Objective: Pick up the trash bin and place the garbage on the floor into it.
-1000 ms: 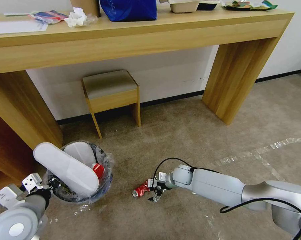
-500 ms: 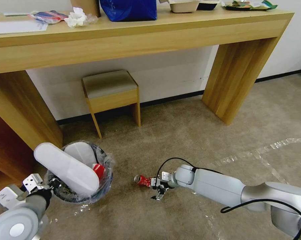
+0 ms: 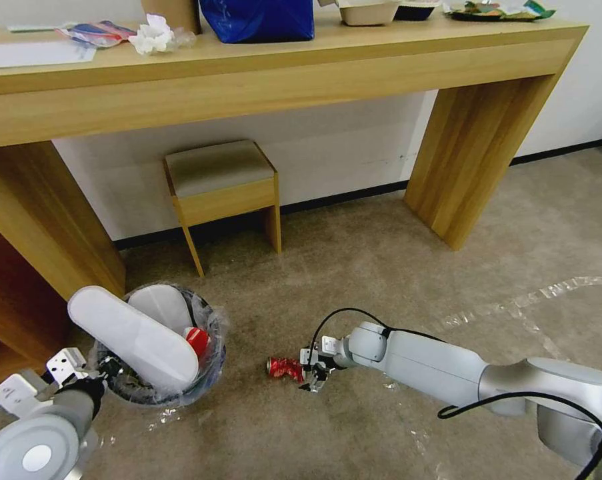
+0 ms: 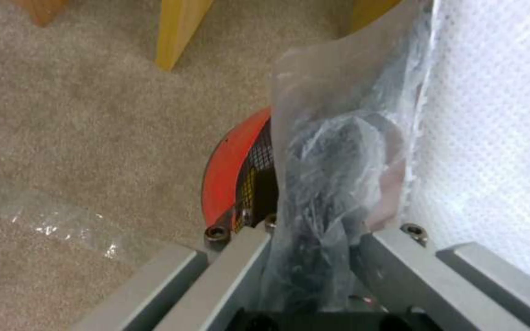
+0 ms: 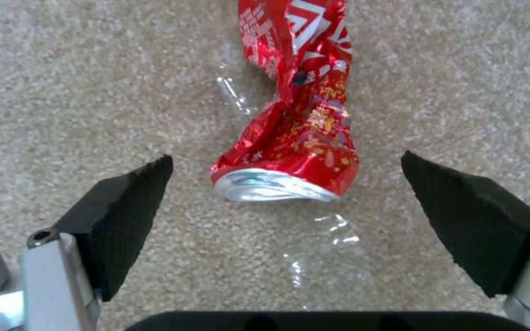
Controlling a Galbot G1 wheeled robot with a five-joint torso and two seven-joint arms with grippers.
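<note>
I have the left tool [image 3: 94, 380] clamped on the near rim of the bin [image 3: 207, 373], its fingers [image 4: 240, 257] pinching the clear liner bag [image 4: 332, 184] against the red wall. I judge this grip is there to keep the bin steady and carried beside the litter. The bin is held up off the carpet floor [image 3: 381, 267], just in front of the wooden surface [image 3: 247, 87] and the stool [image 3: 221, 180]. Two white insoles [image 3: 131, 337] lean out of it, with a red-and-white cup [image 3: 196, 339] tucked beside them.

To the right, well apart from the bin, the crushed can [image 3: 285, 367] lies flat on the floor. It is red with printed pattern, badly creased, silver end facing the right tool [image 3: 312, 375].

I hold the right tool low with its pads [image 5: 124, 216] spread wide, one to either side of the can, neither touching. I judge this straddle suits a closing pinch across the narrow waist.
</note>
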